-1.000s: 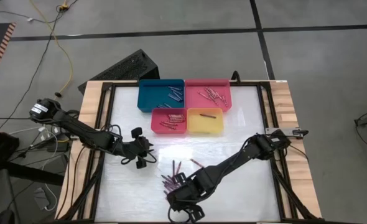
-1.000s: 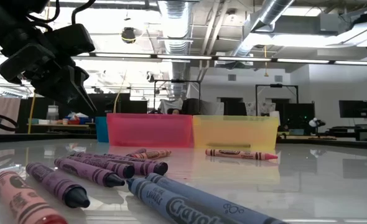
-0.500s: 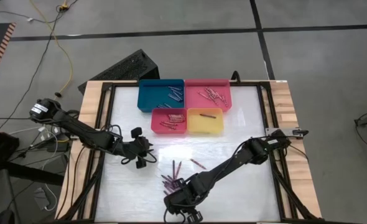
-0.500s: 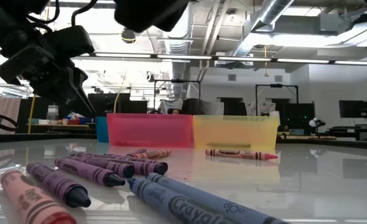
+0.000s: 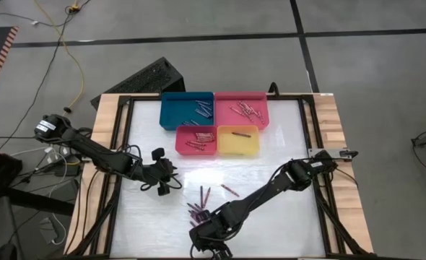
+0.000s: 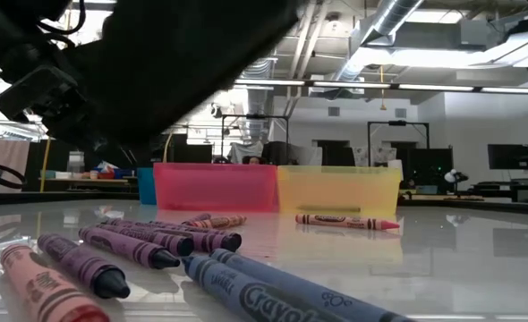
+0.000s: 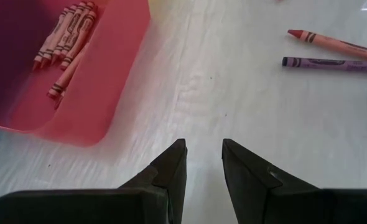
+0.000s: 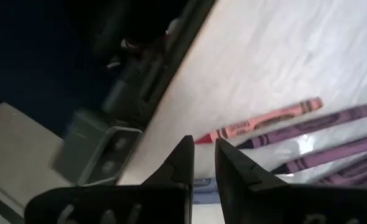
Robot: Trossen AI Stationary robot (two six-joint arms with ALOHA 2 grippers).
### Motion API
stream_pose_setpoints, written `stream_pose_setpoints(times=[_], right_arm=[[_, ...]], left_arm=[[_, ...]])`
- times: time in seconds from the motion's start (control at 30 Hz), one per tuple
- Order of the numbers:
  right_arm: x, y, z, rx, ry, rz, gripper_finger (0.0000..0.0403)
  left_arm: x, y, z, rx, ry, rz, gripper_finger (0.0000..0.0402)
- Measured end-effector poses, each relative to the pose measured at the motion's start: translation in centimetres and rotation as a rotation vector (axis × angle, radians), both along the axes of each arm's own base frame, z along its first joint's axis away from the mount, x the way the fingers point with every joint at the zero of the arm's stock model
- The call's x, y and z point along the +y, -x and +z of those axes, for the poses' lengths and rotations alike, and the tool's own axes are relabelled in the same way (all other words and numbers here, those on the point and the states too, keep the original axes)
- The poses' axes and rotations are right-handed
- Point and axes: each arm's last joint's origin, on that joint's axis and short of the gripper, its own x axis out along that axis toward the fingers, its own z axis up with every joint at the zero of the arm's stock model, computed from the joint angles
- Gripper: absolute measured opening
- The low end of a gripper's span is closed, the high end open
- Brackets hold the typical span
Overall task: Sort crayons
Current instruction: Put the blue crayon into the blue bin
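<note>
Several crayons lie in a loose pile point(image 5: 198, 204) on the white table near its near edge; the low view shows them close up point(image 6: 157, 246), purple, red and blue. My right gripper point(image 5: 211, 242) hangs over the near end of the pile, fingers a narrow gap apart and empty point(image 8: 203, 149); a red crayon point(image 8: 258, 124) and purple crayons point(image 8: 308, 124) lie just beyond its tips. My left gripper point(image 5: 168, 182) waits left of the pile, open by a narrow gap and empty point(image 7: 203, 149). One crayon point(image 5: 229, 190) lies apart.
Four trays stand at the far middle: blue point(image 5: 186, 110), pink point(image 5: 242, 108), red point(image 5: 196, 140) and yellow point(image 5: 238, 140), each holding crayons. The table's near edge point(image 8: 165, 106) runs right beside my right gripper. The right arm fills the low view's top as a dark mass point(image 6: 183, 63).
My right gripper has gone toward the table's near edge along the crayon pile, and its arm has come into the low view from above as a growing dark mass. The crayons lie as they did.
</note>
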Motion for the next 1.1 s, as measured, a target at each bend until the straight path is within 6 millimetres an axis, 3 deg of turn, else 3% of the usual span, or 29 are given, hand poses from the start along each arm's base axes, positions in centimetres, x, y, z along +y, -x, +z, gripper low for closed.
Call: stream_pose_setpoints(times=[0.13, 0.3, 0.8, 1.1], right_arm=[[-0.1, 0.0, -1.9, 0.003, 0.008, 0.009, 0.0058], [-0.4, 0.7, -1.1, -0.007, 0.000, 0.007, 0.0058], [-2.1, 3.8, -5.0, -0.194, -0.121, 0.005, 0.0058], [-3.0, 3.6, -5.6, -0.207, -0.160, 0.077, 0.0058]], left_arm=[[0.0, 0.0, 0.0, -0.001, 0.003, 0.002, 0.0094], [0.0, 0.0, 0.0, -0.004, -0.003, 0.010, 0.0094], [0.2, 0.0, 0.1, -0.027, -0.050, 0.065, 0.0094], [0.3, 0.0, 0.2, -0.043, -0.082, 0.101, 0.0094]])
